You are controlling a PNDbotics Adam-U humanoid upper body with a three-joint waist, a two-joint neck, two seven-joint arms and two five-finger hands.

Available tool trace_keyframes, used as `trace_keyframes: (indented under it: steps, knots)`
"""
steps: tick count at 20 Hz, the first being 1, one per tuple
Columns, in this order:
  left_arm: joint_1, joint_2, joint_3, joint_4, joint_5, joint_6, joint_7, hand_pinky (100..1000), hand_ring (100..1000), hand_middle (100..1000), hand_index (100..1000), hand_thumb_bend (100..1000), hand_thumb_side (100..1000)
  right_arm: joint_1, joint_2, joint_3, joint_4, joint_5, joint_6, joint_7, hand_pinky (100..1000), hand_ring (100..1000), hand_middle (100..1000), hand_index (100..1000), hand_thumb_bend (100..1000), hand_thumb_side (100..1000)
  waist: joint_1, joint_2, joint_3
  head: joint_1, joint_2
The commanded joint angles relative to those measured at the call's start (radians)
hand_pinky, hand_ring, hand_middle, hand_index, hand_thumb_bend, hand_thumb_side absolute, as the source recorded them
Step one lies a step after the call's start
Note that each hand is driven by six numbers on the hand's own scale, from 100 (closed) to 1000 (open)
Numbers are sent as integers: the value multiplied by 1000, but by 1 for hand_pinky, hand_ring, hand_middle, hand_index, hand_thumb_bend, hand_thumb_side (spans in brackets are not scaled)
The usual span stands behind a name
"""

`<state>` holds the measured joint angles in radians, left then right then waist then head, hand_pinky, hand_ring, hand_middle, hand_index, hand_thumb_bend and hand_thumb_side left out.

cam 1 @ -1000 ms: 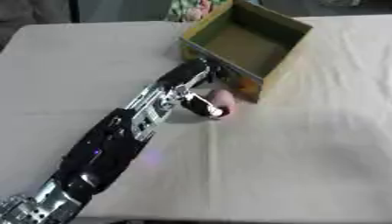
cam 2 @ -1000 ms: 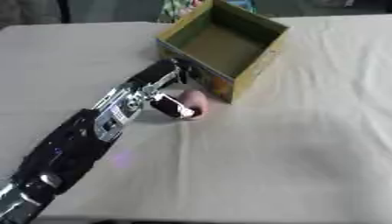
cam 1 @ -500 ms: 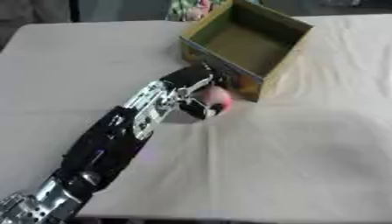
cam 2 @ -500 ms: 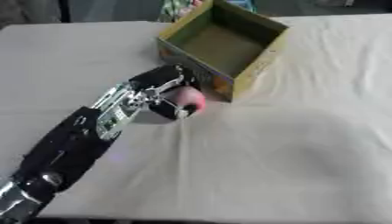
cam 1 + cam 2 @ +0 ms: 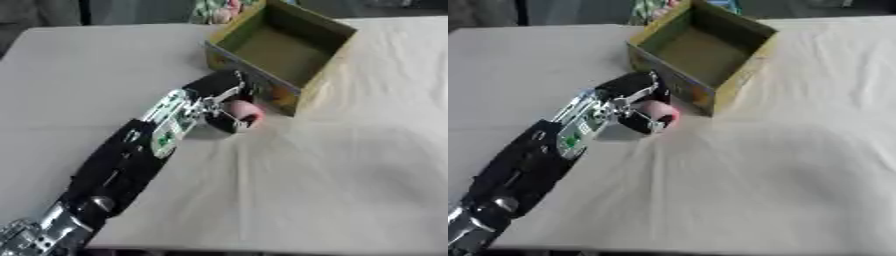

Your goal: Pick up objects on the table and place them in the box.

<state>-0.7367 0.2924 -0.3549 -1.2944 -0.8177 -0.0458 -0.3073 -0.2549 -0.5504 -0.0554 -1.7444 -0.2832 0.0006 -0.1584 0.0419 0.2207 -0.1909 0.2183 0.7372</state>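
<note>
My left hand (image 5: 220, 102) reaches in from the lower left, its fingers curled round a small pink round object (image 5: 244, 113). It holds the object just in front of the near wall of the open cardboard box (image 5: 285, 95), close to the table cloth. The box interior (image 5: 702, 50) looks bare and brown. My right hand shows in neither view.
A white cloth (image 5: 350, 170) covers the table, with wide free room to the right and front. Colourful items (image 5: 219, 10) lie behind the box at the far edge. My left forearm (image 5: 131, 155) crosses the lower left of the table.
My left hand has closed on the pink object, shifting it a little toward the box's near wall.
</note>
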Motion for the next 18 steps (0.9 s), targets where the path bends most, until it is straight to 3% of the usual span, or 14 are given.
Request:
trace_keyframes:
  steps: [1,10,18]
  knots:
    - [-12,39,20,-53,9,8,7,536,445,304,402,152,100,-10,-21,-10,-8,-3,-1,-1,644,721,681,796,100,242,-4,-19,0,0,2]
    - [-50,103,43,-196,37,36,-17,541,448,310,409,156,100,-8,-24,-10,-8,-3,-1,-1,644,721,680,796,100,243,-4,-24,-2,-4,2]
    - [-123,103,74,-148,-18,63,38,544,451,312,412,160,100,-9,-23,-5,-7,-4,0,4,644,721,680,796,100,242,-6,-28,-18,1,-4]
